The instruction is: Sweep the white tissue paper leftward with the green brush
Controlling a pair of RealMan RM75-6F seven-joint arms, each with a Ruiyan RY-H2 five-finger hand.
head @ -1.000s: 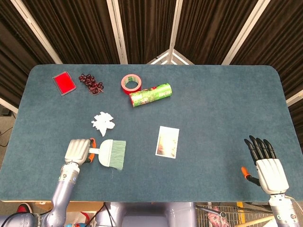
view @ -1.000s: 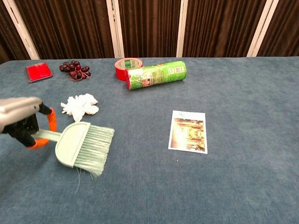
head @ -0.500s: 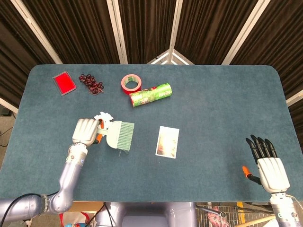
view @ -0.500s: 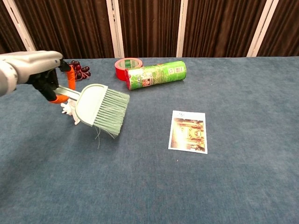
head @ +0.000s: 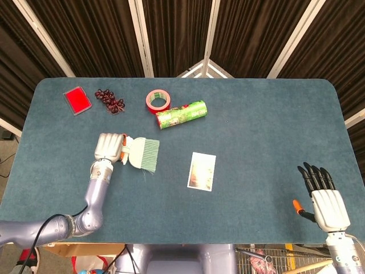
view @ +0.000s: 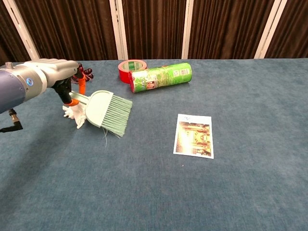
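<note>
Tissue paper mid-left of frame, mostly hidden under green brush; left hand fingers wrapped round handle. Sweep underway; next drag leftward.

red tape roll, green can, photo card

Two cams. Head view looks almost straight down from high up, taking in the whole blue table, dark curtains beyond the far edge and both hands, right near the near edge, left out at mid-table. Chest view sits low at the near edge, looking fwd across the table toward the curtains, much closer. Both share the table's left and middle: left hand, green can, photo card.
</note>
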